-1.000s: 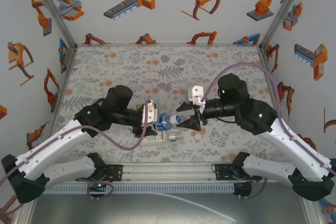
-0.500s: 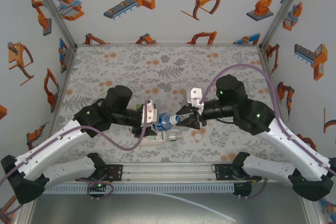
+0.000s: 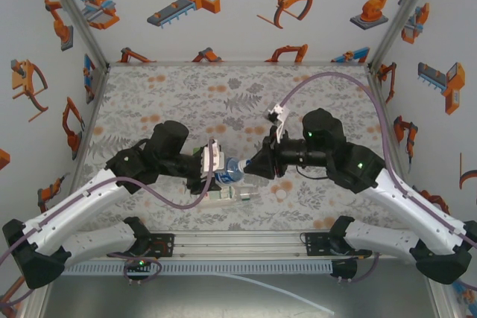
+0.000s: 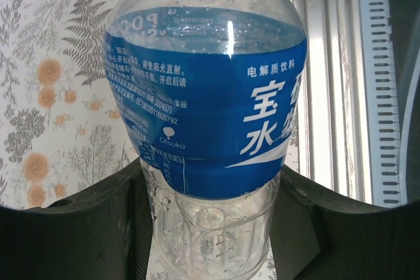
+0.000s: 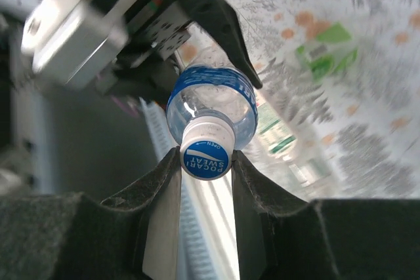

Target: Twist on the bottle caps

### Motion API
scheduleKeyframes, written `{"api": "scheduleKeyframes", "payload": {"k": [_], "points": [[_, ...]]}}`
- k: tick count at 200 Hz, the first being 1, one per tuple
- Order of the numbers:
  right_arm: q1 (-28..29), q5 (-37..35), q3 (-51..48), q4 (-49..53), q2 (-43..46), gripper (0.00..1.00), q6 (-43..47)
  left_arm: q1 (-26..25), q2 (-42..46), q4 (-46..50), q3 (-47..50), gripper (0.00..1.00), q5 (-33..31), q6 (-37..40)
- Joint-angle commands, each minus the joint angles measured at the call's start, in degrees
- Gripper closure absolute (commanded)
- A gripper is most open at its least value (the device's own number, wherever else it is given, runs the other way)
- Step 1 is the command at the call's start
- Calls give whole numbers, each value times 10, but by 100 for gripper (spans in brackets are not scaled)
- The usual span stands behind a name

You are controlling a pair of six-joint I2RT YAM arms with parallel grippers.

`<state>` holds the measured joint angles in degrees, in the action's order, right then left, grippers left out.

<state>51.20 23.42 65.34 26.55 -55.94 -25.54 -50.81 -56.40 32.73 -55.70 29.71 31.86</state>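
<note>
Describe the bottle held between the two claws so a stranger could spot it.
On the floral table, look near the front middle, where both arms meet. The left claw grips the bottle by its body, the right claw its cap. Unlike the green-labelled bottle lying nearby, it wears a blue label.

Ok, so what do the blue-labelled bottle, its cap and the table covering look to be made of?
Bottle: clear glossy thin plastic, going by the see-through moulded wall and bright highlights; the blue label looks like printed film. Cap: opaque white plastic, blue printed top, smooth sheen. Table covering: matte floral-printed sheet, perhaps cloth or paper; hard to tell.
</note>
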Motion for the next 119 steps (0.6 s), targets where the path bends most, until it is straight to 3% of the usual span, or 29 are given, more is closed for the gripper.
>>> {"api": "scheduleKeyframes", "payload": {"k": [1,15,34,78,93,119], "points": [[0,-148,15,26,-24,100,-333,-7,-1,-31,-9,100,23,4],[0,-184,21,90,-28,100,-440,-7,-4,-32,-8,100,14,1],[0,-192,0,62,-20,100,-488,-7,-7,-34,-8,100,14,1],[0,-200,10,54,-20,100,-456,-7,-6,-39,-7,100,14,6],[0,-176,20,38,-25,72,-402,-7,-7,-39,-6,100,15,7],[0,-115,29,6,-24,57,-219,-7,-7,-38,-8,100,17,8]]}}
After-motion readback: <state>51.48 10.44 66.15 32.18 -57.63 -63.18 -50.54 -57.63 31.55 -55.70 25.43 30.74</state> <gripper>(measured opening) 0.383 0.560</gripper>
